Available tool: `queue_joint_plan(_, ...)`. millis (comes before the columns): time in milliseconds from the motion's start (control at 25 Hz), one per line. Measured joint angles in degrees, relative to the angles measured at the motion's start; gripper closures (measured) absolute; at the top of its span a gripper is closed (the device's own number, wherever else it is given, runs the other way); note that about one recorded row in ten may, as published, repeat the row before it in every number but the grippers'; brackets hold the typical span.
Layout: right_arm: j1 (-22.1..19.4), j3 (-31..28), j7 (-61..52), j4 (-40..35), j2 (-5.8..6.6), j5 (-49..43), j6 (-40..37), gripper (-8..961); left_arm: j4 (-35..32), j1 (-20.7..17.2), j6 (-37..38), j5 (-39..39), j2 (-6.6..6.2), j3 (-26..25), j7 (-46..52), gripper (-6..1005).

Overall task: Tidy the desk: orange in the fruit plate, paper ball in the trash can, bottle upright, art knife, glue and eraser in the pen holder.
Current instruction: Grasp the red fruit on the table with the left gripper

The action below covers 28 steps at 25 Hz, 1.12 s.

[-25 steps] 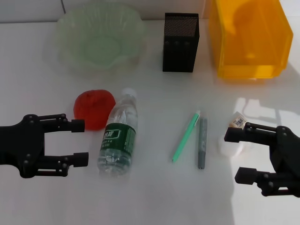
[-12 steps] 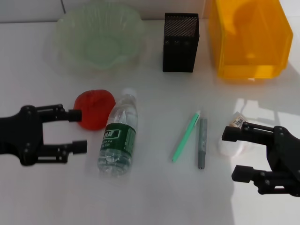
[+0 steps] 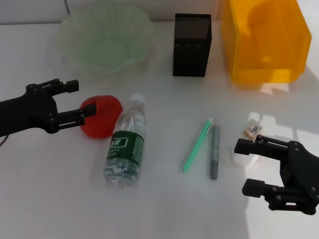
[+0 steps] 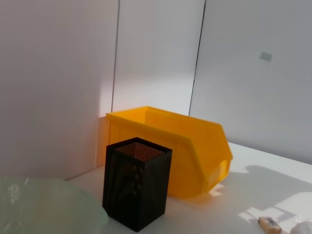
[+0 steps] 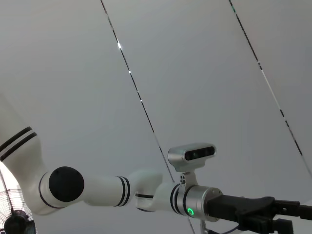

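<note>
The orange (image 3: 103, 117) lies left of the bottle (image 3: 125, 144), which is on its side with its cap pointing away from me. My left gripper (image 3: 81, 98) is open at the orange's left side, its nearer fingertip over the fruit's edge. My right gripper (image 3: 243, 167) is open well above the table, and the white paper ball (image 3: 244, 158) shows between its fingers. The eraser (image 3: 253, 130) lies just beyond. A slim green stick (image 3: 197, 146) and a grey one (image 3: 215, 152) lie side by side; I cannot tell which is the art knife and which the glue.
Along the back stand the fruit plate (image 3: 70, 59), the black mesh pen holder (image 3: 192, 47) and the orange-yellow trash can (image 3: 264, 45). The left wrist view shows the pen holder (image 4: 136, 183), the trash can (image 4: 195, 146) and the eraser (image 4: 269, 224).
My left gripper has moved away from me and down to the orange's left side. My right gripper has barely moved.
</note>
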<state>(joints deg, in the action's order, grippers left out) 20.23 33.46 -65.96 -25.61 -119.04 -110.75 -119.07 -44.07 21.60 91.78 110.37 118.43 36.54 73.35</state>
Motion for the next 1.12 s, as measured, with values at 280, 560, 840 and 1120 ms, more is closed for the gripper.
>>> queue_joint_plan(280,-0.54,-0.25,0.50,1.57,-0.09,0.00,0.14,168,9.10,2.86,-10.62,0.24,0.14,0.83,-6.64,202)
queue_joint_plan(560,-0.55,0.01,0.83,2.86,-0.05,0.00,0.87,169,14.75,4.68,-17.86,0.14,0.28,0.82,-11.33,204)
queue_joint_plan(840,-0.91,-0.24,0.84,3.37,-0.11,0.00,0.87,169,15.70,4.89,-18.53,-0.15,0.31,0.58,-13.27,278)
queue_joint_plan(1120,-1.69,-0.41,0.84,3.38,-0.10,0.06,0.86,169,15.77,4.93,-18.13,-0.66,0.31,0.82,-13.92,474)
